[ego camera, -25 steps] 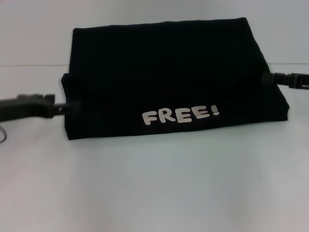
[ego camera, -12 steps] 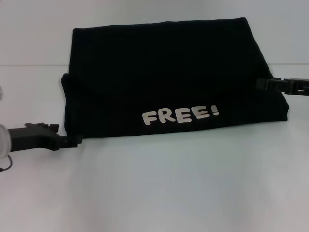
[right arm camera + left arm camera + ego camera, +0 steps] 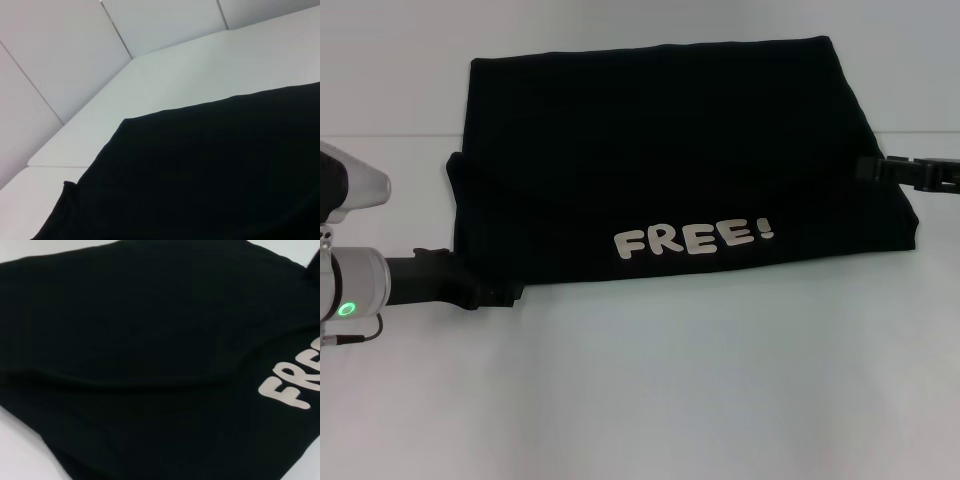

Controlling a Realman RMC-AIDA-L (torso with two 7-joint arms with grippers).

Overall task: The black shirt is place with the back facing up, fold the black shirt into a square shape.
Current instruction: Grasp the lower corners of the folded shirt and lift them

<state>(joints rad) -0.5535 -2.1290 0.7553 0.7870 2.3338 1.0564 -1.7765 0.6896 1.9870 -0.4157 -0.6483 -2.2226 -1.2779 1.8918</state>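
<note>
Showing lettering, black shirt (image 3: 150, 365).

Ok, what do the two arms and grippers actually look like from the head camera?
The left arm is silver-grey with a lit green ring light and a thin dark cable beneath its wrist, ending in a matte black left gripper. The right gripper is also black and slender, with small pale openings along its body. Both blend into the black shirt.

White table (image 3: 720, 380): folded black shirt (image 3: 670, 150) lying flat ("FREE!" lettering up).
</note>
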